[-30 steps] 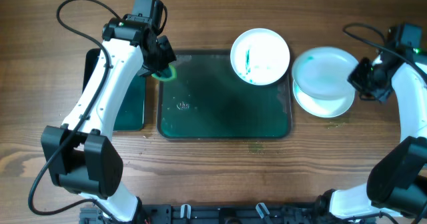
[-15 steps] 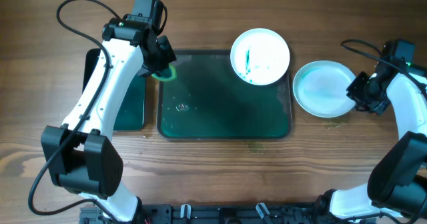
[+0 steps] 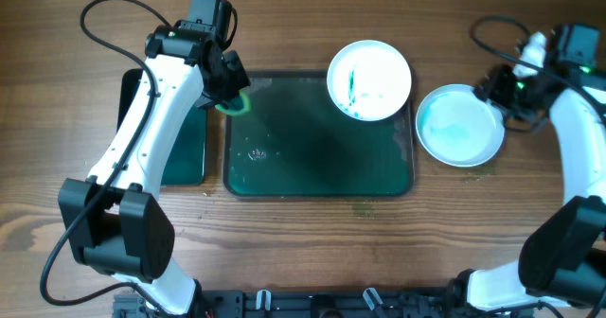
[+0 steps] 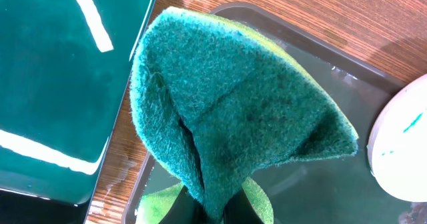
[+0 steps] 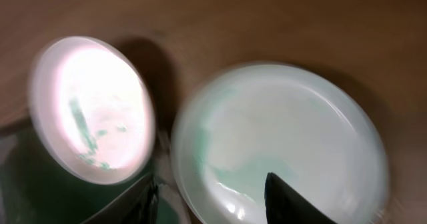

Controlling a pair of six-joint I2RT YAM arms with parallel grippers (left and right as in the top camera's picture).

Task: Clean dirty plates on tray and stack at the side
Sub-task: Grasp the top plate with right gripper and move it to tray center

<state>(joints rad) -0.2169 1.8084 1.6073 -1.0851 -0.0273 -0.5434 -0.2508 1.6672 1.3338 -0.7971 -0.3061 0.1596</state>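
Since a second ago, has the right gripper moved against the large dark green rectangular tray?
Yes. The right gripper moved up the overhead view: it was level with the middle of the tray, now nearly level with its far rim.

Overhead straight down on table (image 3: pixel 303 252), wrist views close and oblique, both catching the smeared plate (image 5: pixel 93 111)

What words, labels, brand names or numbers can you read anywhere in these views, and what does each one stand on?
No text can be read in any view.
The tray bears a small pale mark, too small to tell whether it is writing.
The smeared plate, the plate beside the tray, the sponge and the smaller tray show no lettering.
The right wrist view is blurred.
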